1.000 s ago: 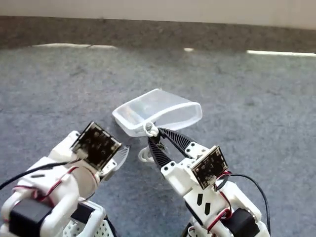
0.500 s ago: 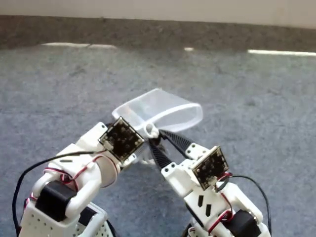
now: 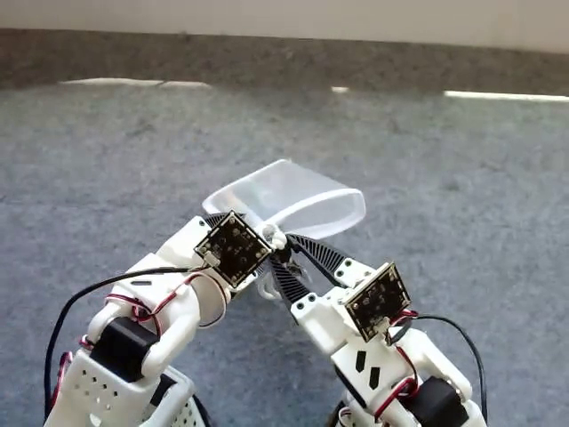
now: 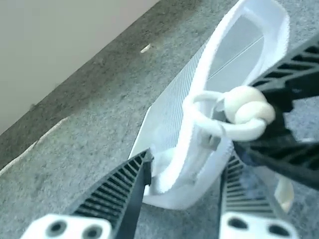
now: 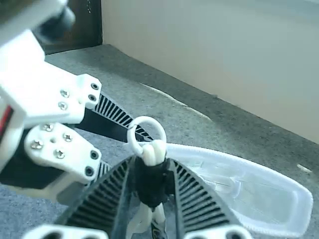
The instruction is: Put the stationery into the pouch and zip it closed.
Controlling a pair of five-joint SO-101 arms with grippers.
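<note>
A clear pouch (image 3: 302, 200) lies open on the grey table, and what it holds is hard to make out. Its white zipper pull (image 3: 271, 235), a cord ring with a knot, sits at the near end. My right gripper (image 3: 286, 249) is shut on that pull (image 5: 147, 134), with the ring sticking up above the black fingertips (image 5: 151, 167). My left gripper (image 4: 189, 164) is open and straddles the pouch's near end (image 4: 184, 149), right beside the knot (image 4: 246, 107). In the right wrist view, the left arm's ribbed fingers (image 5: 115, 119) reach in beside the pull.
The table is covered in grey carpet (image 3: 462, 178), with bare room to the pouch's left, right and far side. A pale wall strip (image 3: 284, 18) runs along the far edge. Both arm bases crowd the near edge.
The left arm has swung in from the left, bringing its open gripper around the pouch's near end. The right arm and the pouch have stayed put.
</note>
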